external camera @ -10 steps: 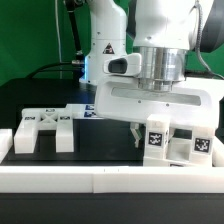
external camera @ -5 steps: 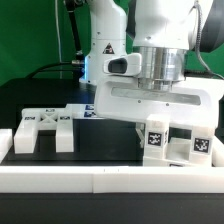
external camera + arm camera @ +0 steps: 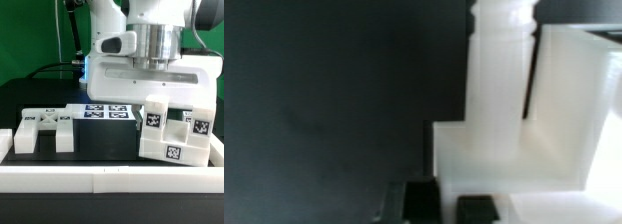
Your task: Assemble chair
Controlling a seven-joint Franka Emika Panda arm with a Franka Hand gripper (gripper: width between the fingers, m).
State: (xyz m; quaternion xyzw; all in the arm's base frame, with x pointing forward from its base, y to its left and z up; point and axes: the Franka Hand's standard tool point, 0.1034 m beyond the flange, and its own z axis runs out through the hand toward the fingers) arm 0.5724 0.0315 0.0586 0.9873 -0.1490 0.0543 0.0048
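The chair assembly (image 3: 175, 135) is being lifted, tilted, in the gripper (image 3: 450, 207); gripper is closed on it.

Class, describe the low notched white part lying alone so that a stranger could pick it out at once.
Start at the long white rail along the front, then look just behind its end at the exterior view's left. There lies the low notched frame, flat, with three small tags on top; the taller tagged block at the right is tilted.
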